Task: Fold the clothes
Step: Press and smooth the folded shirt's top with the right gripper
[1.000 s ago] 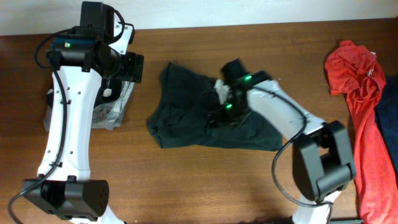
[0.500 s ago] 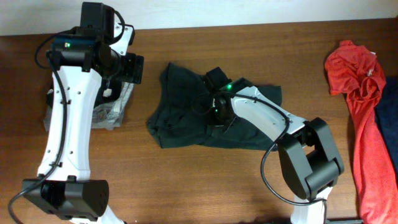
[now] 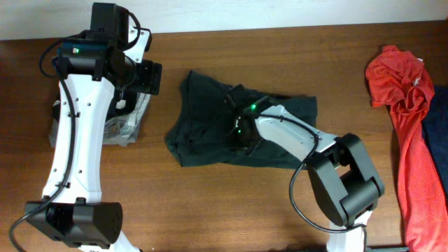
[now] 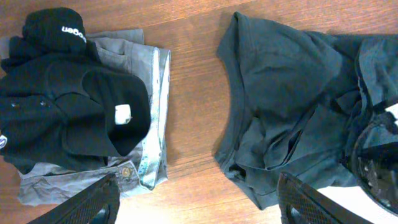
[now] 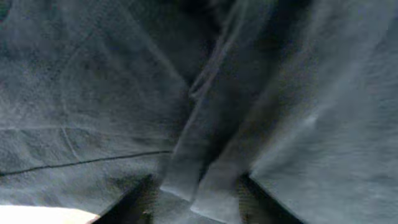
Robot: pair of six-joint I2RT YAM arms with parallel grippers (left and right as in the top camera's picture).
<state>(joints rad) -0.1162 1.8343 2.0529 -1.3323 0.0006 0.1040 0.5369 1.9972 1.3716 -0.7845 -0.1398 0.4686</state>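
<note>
The dark greenish-black T-shirt (image 3: 203, 119) lies crumpled in the middle of the wooden table, with no white letters showing. It also shows in the left wrist view (image 4: 280, 93). My right gripper (image 3: 241, 131) is down on the middle of the shirt. In the right wrist view its fingers (image 5: 199, 202) are closed in on a raised fold of the shirt's fabric (image 5: 211, 155). My left gripper (image 4: 199, 205) is open and empty. It hangs above the bare wood between the shirt and a pile of clothes, and shows in the overhead view (image 3: 148, 77).
A pile of clothes (image 3: 126, 119) sits at the left: a black polo (image 4: 68, 99) on grey garments (image 4: 134, 50). A red garment (image 3: 402, 91) and a dark blue one (image 3: 437, 133) lie at the right edge.
My right gripper has moved down onto the middle of the shirt. The left arm has not moved.
</note>
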